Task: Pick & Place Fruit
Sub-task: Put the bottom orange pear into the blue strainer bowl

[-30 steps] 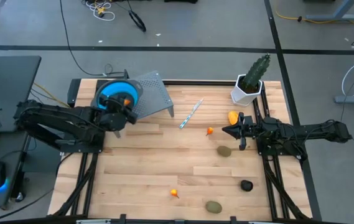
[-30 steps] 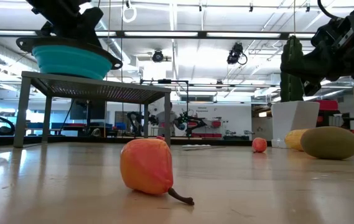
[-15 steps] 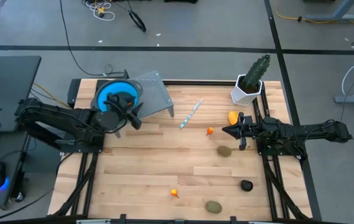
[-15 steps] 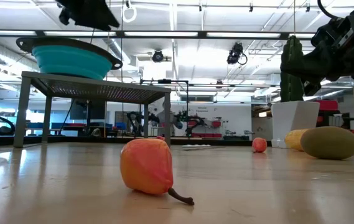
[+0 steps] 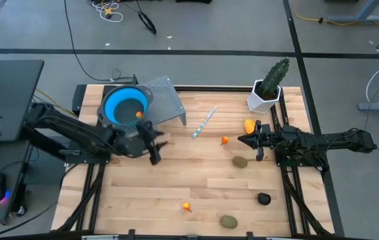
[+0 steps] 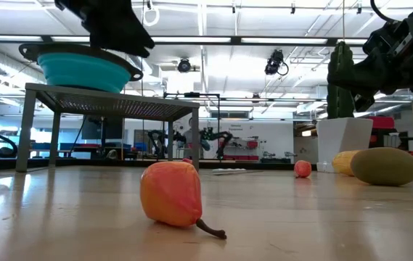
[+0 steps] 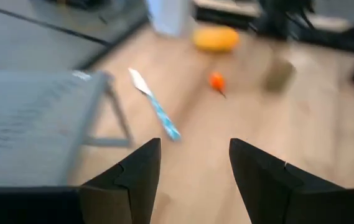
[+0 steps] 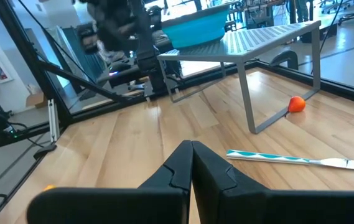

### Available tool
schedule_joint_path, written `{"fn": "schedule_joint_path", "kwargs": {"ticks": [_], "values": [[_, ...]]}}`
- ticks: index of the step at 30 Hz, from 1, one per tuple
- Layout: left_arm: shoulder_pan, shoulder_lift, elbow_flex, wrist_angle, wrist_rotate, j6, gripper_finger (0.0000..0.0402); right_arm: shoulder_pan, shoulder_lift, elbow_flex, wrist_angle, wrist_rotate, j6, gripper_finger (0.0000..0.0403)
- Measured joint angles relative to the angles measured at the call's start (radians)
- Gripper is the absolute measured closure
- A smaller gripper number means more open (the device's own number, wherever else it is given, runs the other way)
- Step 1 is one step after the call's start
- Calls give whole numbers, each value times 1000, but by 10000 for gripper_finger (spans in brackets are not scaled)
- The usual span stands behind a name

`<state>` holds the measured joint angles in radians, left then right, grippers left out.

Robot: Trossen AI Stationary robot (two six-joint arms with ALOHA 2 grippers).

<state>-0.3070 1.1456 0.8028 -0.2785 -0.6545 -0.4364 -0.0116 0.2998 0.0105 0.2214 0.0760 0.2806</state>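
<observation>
left gripper [image 7: 192, 171] – spread, empty, beside bowl [image 5: 126, 107] | right gripper [image 5: 244, 140] – pressed together, seemingly empty, near yellow-orange oval [image 5: 250, 125]

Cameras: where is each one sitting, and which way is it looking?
High view: above the table, looking straight down; both arms show, left gripper and right gripper.
Low view: at table-top height, looking level across at the orange fruit.
Left wrist view: on the left arm, past its open fingers at the striped stick.
Right wrist view: on the right arm, past its shut fingers.
Shared: the blue bowl shows in high, low and right wrist views.
</observation>
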Motion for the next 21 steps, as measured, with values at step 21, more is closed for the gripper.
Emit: {"fn": "schedule_joint_path", "kwargs": {"ticks": [21], "values": [[-200,343,0,276,373,-133,200,0,0,0,0,0,0,390]]}}
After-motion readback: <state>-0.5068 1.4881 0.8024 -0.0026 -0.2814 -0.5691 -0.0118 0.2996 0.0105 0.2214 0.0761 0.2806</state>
